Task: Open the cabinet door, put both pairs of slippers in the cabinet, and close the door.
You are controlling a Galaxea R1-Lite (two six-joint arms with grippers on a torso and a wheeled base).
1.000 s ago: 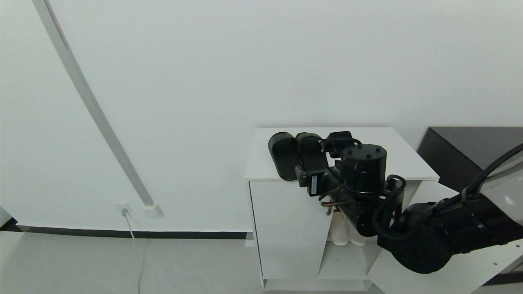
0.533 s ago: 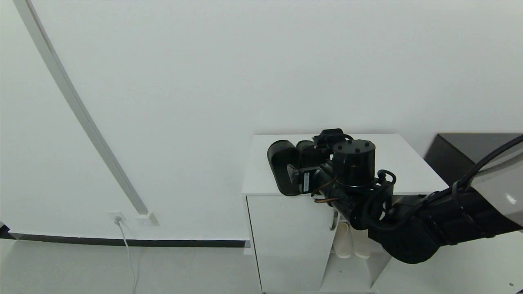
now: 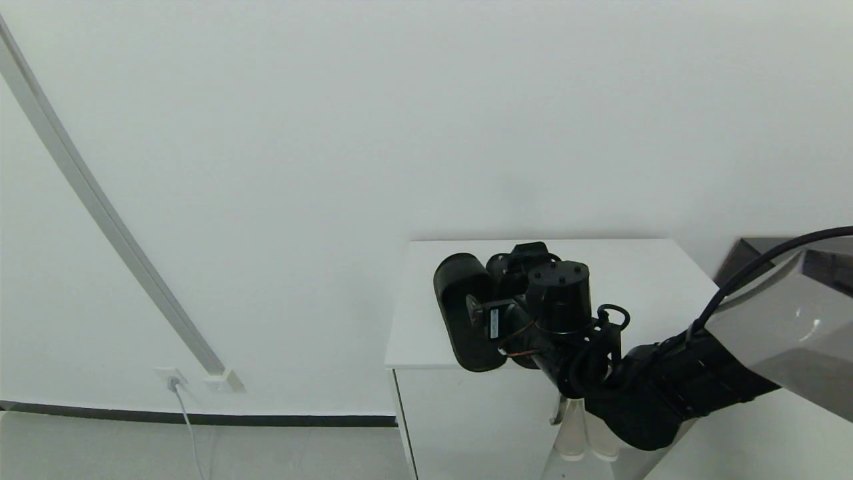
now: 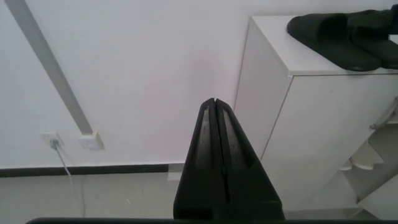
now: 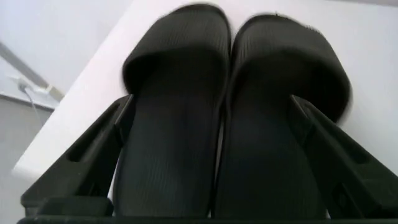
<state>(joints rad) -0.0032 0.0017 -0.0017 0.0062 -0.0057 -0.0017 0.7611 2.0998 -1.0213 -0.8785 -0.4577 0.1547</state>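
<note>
At centre of the head view the right arm's wrist covers nearly all of one of the black slippers [image 3: 466, 313] and hides the right end effector [image 5: 211, 102] open around them. The cabinet [image 3: 653, 280] runs off the bottom edge, and the white slippers [image 3: 572, 437] inside it (pale shapes low in the frame) sit half behind the arm. In the right wrist view the black pair is blurred, with its near ends cut by the bottom edge. In the left wrist view that pair runs off the upper right corner, and the left end effector [image 4: 214, 106] runs off the bottom edge.
</note>
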